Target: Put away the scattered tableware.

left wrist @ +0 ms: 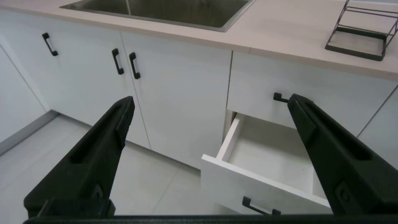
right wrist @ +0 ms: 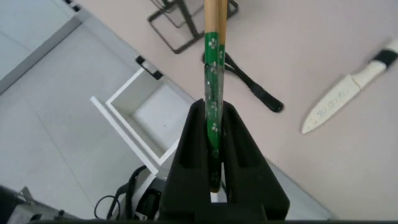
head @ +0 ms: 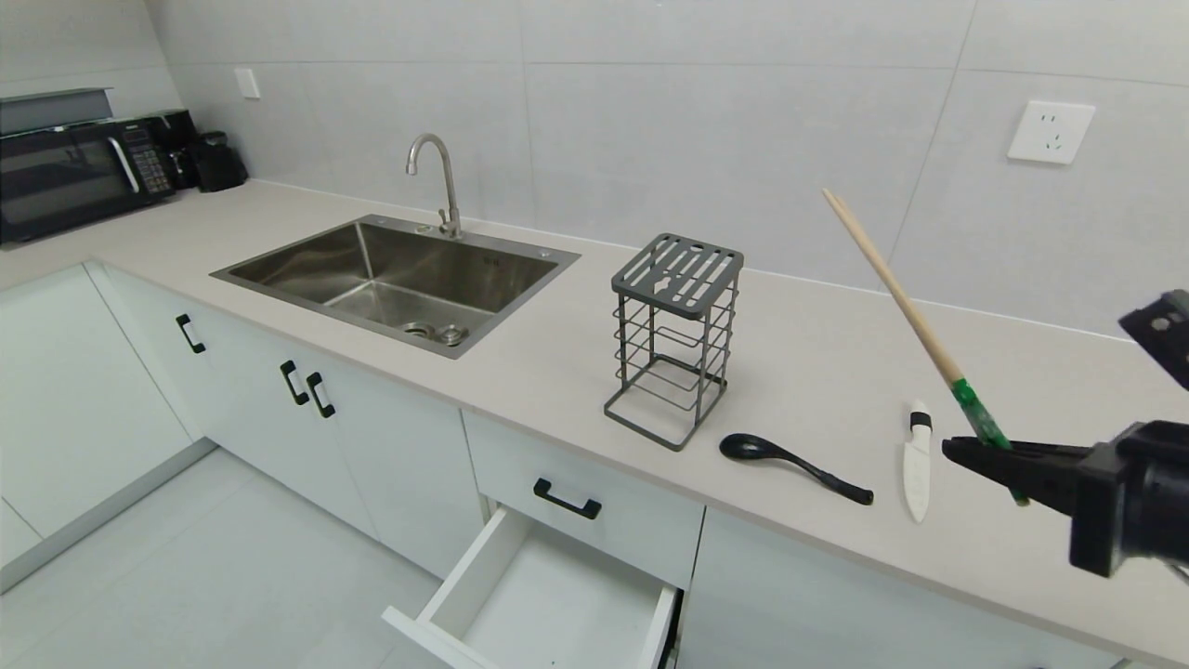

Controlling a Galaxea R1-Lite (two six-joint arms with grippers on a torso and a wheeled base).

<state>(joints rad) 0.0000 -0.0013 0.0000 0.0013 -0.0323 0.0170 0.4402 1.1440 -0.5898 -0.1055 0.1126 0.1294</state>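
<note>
Gripping chopsticks [head: 892,290], right end effector [head: 989,455] hovers (above the countertop [head: 817,362]).

A pair of wooden chopsticks [head: 892,288] with green lower ends is clamped in the right gripper [head: 999,457], raised above the counter [head: 817,372] and tilted, plain tips up. A black spoon [head: 790,462] lies flat on the counter near the wire rack [head: 673,339]. A white knife [head: 917,460] with a black band lies just beside the spoon's handle.
</note>
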